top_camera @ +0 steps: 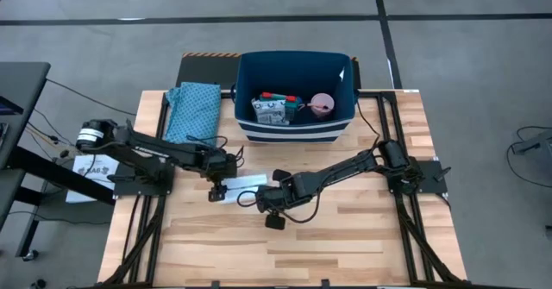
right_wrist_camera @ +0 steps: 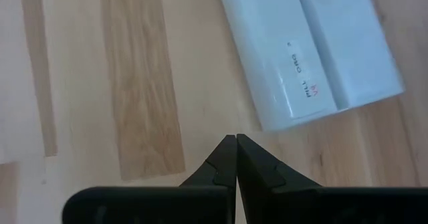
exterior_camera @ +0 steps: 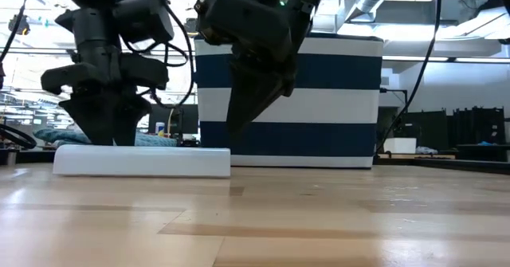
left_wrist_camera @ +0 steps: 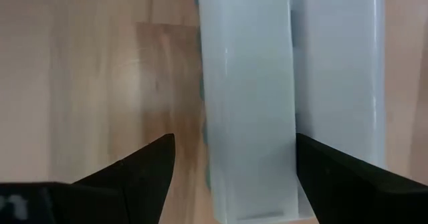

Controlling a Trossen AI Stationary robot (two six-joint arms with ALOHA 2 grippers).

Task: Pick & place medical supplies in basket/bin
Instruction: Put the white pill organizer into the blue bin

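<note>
The left gripper (top_camera: 217,191) points down over one end of the white compartment tray (top_camera: 244,183), jaws wide and straddling part of it, not closed. The tray lies flat on the worktop (top_camera: 345,237), in front of the navy bin (top_camera: 293,129). The right gripper (top_camera: 274,222) hangs low just beside the tray's other end, jaws pressed together, empty.

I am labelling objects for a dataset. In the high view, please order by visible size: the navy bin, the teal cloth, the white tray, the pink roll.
1. navy bin
2. teal cloth
3. white tray, partly hidden by the left gripper
4. pink roll
</note>
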